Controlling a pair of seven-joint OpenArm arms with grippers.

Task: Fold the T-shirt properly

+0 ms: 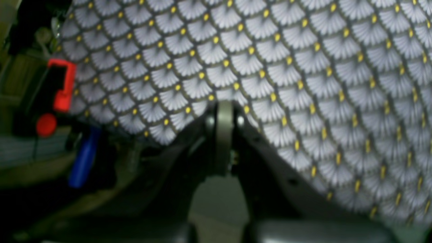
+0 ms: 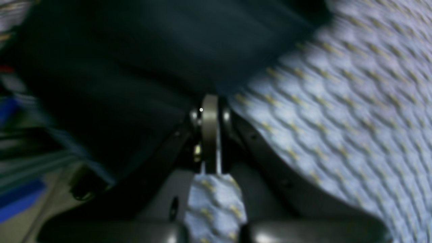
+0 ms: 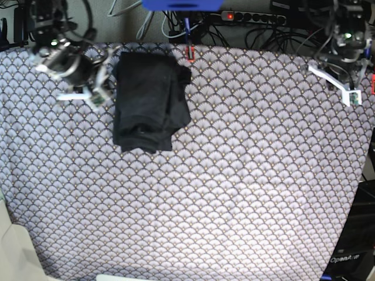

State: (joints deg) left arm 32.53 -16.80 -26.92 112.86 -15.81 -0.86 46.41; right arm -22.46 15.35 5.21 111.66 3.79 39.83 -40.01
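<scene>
cloth is what this job is about. the t-shirt (image 3: 151, 99) is black and lies folded in a small bundle on the far part of the bench (image 3: 234, 193), which has a cloth with a fan pattern (image 3: 246, 152) over it. the bundle looks a bit bumpy, with one edge sticking out on its right side, so i think it is folded but not very neat.

the right tool (image 3: 96, 93) is just beside the t-shirt, on its left in the base view, and not touching it as far as i can see. its two tips are pressed together and hold nothing. the left tool (image 3: 353, 96) is well apart, over by the far right corner. its tips are together too, with nothing in them.

the t-shirt should be soft, light and floppy. it will sag and slip open if you lift it by one spot. i think it is best to take it by a thick folded edge or a corner, with both tools, and move slowly so the layers stay together.
</scene>
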